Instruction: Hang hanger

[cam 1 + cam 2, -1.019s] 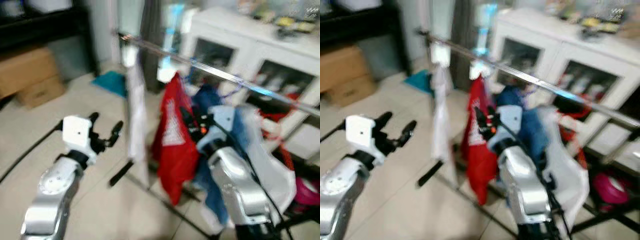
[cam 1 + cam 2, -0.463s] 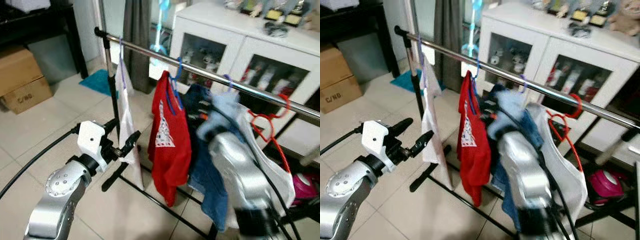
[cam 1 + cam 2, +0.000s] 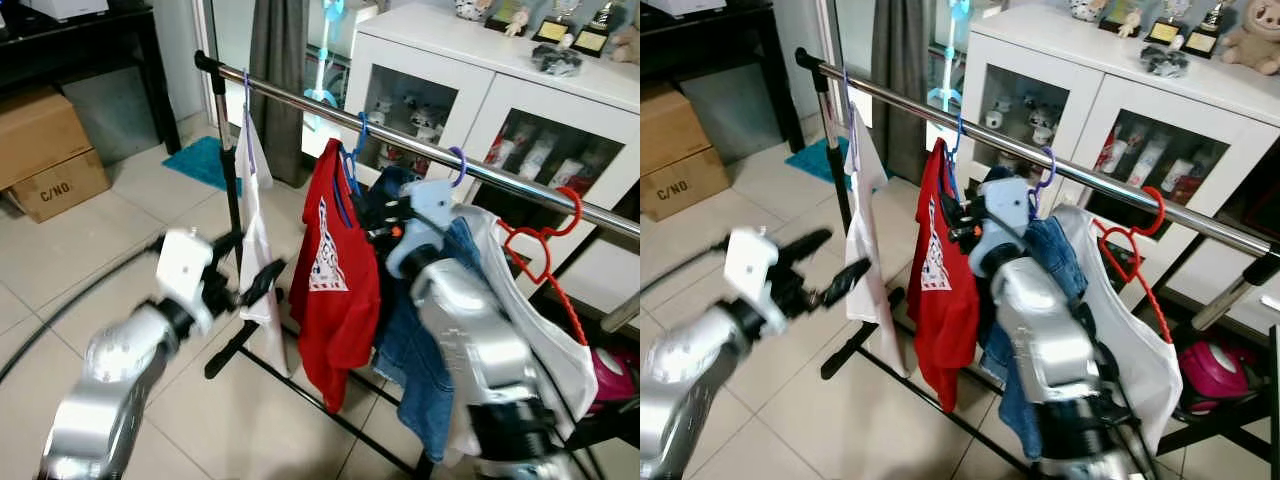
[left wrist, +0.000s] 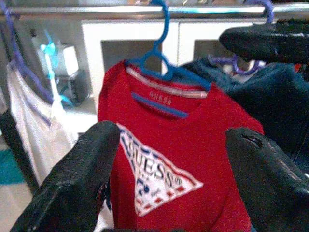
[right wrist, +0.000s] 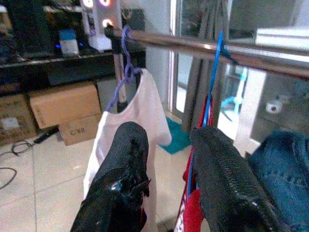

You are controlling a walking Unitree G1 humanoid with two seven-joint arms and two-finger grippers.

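The blue hanger (image 3: 958,140) carrying the red shirt (image 3: 940,290) already hooks the rail (image 3: 1040,160), which runs from upper left to right of frame. The right gripper (image 3: 952,215), fingers spread and empty, sits just beside it, nearer than the left gripper (image 3: 825,268), also spread. The shirt reads "GUESS"; the box (image 3: 675,165) reads "C/NO".

You can read "GUESS" across the white triangle printed on the red T-shirt (image 4: 178,159) hanging from the rail, and "C/NO" on the cardboard box (image 3: 62,186) on the floor.
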